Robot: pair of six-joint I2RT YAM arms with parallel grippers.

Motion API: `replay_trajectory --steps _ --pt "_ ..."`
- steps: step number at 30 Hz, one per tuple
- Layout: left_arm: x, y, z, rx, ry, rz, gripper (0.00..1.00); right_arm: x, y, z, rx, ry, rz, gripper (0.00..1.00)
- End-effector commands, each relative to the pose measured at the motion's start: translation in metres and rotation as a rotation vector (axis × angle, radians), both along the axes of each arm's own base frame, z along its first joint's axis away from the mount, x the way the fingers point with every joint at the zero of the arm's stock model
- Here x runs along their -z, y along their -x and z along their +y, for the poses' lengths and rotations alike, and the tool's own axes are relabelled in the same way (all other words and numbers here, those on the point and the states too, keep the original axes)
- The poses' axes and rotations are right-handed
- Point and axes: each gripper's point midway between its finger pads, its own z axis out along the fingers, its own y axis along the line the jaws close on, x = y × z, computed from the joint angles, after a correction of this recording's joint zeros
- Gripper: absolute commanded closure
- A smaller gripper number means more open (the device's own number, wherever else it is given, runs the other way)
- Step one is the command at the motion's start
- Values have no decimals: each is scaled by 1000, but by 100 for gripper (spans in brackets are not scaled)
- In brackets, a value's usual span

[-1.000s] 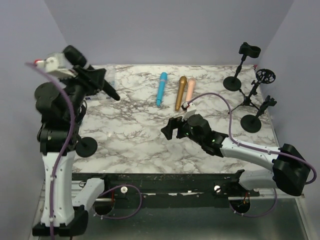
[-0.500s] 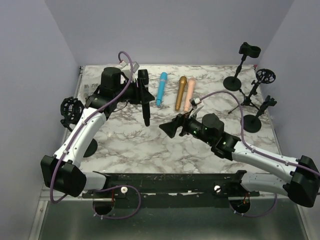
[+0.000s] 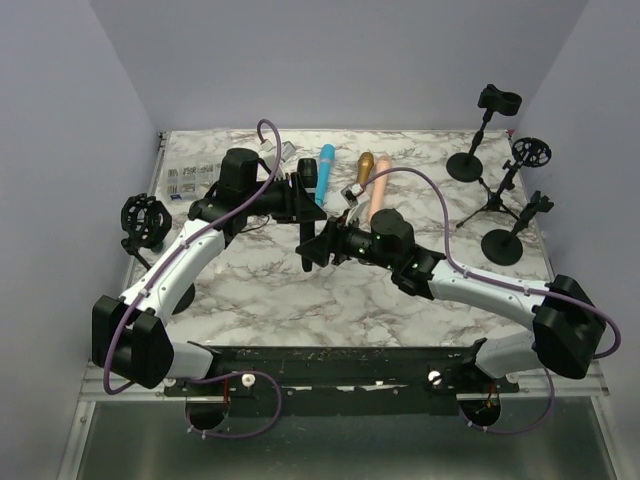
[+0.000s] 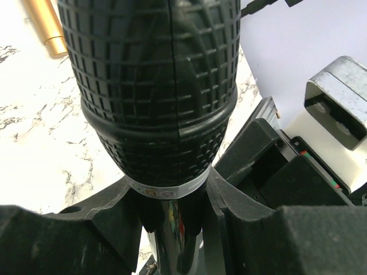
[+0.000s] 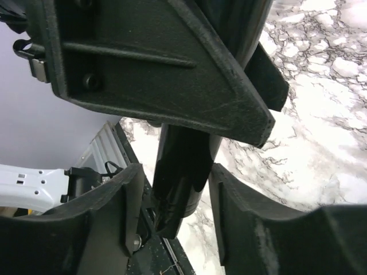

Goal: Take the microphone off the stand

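My left gripper (image 3: 305, 192) is shut on a black microphone (image 3: 303, 222) just under its mesh head (image 4: 149, 86), holding it roughly upright over the middle of the table. In the left wrist view its fingers (image 4: 109, 212) clamp the neck below the white ring. My right gripper (image 3: 312, 248) reaches in from the right. Its jaws straddle the lower end of the handle (image 5: 180, 183), with a thin gap on each side. The stand (image 3: 143, 218), a black shock mount on a round base, is at the left edge with nothing in it.
Blue (image 3: 323, 165), gold (image 3: 364, 168) and pink (image 3: 378, 195) microphones lie side by side behind the grippers. Three black stands (image 3: 505, 185) cluster at the far right. A clear plastic tray with compartments lies at the back left. Purple cables loop over both arms.
My left arm swung the microphone from the far left to the table's middle. My right gripper moved left onto the handle's lower end and its jaws narrowed.
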Motion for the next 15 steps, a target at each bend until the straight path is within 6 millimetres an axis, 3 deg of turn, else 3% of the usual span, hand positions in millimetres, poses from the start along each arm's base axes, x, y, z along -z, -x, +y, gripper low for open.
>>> replay_trajectory --steps 1,4,11,13,15 --pt "-11 2 -6 27 27 -19 100 -18 -7 5 24 -59 -2 48" --pt "-9 2 -7 21 20 -21 100 -13 -11 -1 71 -60 16 55" --pt "-9 7 -12 37 19 -18 100 -6 -15 -1 103 -63 59 58" --pt "-10 9 -13 40 17 -24 100 -6 -16 0 107 -67 69 69" --pt "-10 9 -13 39 10 -28 100 -5 -18 -1 120 -70 77 86"
